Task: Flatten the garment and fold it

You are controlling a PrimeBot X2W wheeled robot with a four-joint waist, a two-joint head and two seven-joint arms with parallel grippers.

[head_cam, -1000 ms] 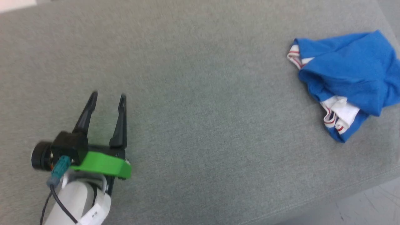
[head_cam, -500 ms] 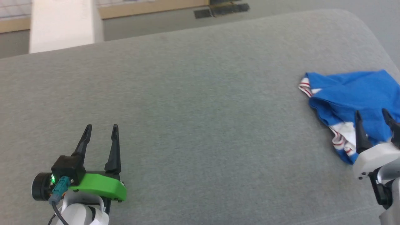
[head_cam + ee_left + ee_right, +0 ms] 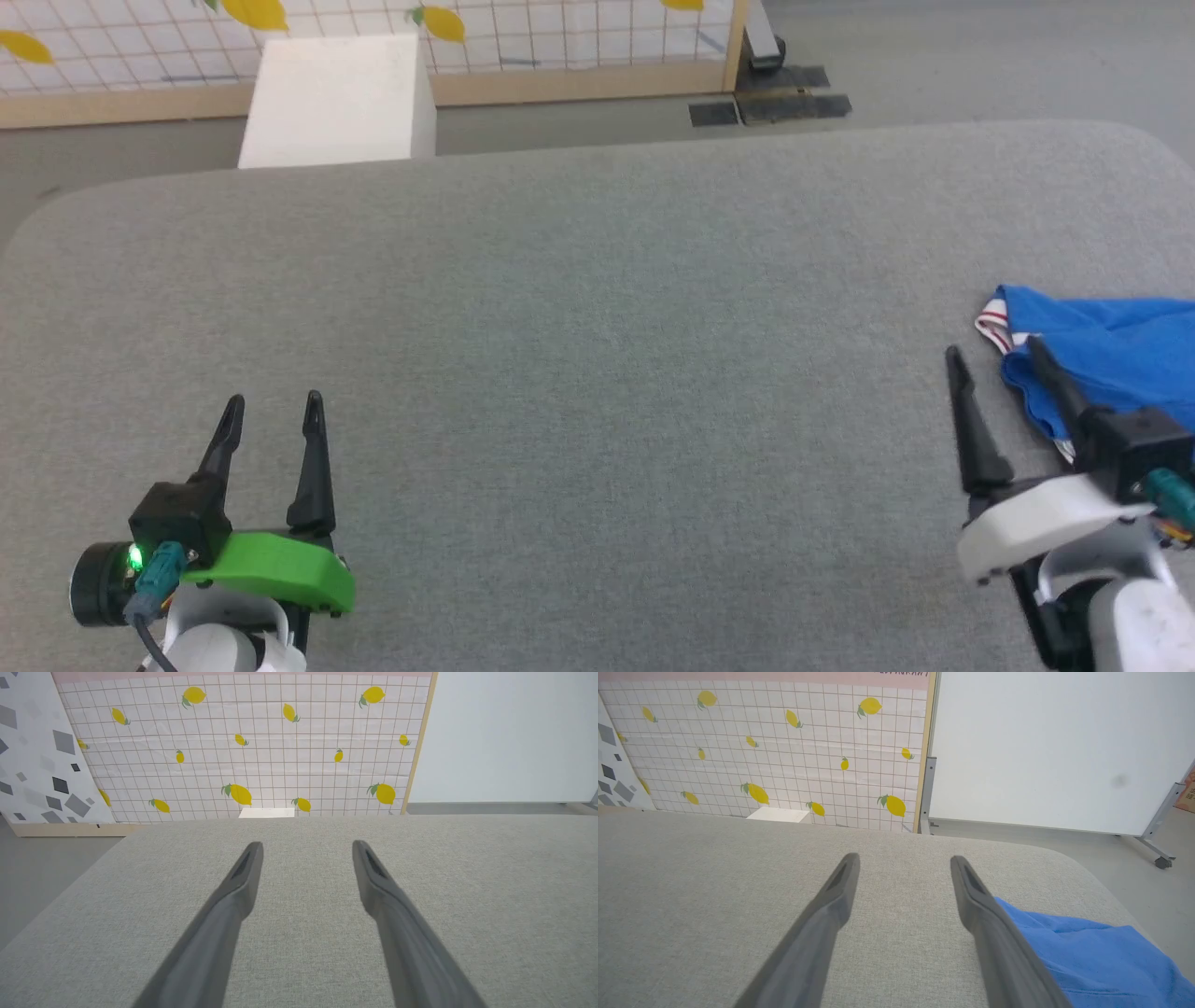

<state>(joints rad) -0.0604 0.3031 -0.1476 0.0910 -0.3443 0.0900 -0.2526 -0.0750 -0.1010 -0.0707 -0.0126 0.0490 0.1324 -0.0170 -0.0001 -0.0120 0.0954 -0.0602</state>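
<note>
Beside the right end effector [image 3: 990, 350], on its outer side, lies the garment [image 3: 1111, 345], bunched on the grey fabric-covered counter [image 3: 597, 327]. From the head view, that end effector's outer finger crosses in front of the near edge of the blue cloth, while its inner finger stands over bare counter just off the garment's striped corner. The outer finger does not touch the cloth. Both fingers are spread wide with nothing between them. In the right wrist view the right end effector [image 3: 904, 858] shows the same wide gap, with only grey fabric inside it, and the garment [image 3: 1087, 952] lies behind the right-hand finger toward the lower right corner, close to the counter's rounded edge.

The garment is a bright blue jersey, crumpled into a low heap with soft folds and ridges across it rather than spread flat. At the corner nearest the right end effector a narrow band of white trim with thin red stripes curls out from under the blue. The head view's right border cuts off the rest of the heap, so its full outline cannot be seen.

Well apart from the garment, across a wide stretch of bare counter, the left end effector [image 3: 274, 399] hovers with its two dark fingers parted and empty. The left wrist view shows the left end effector [image 3: 306, 843] over plain grey fabric.
</note>
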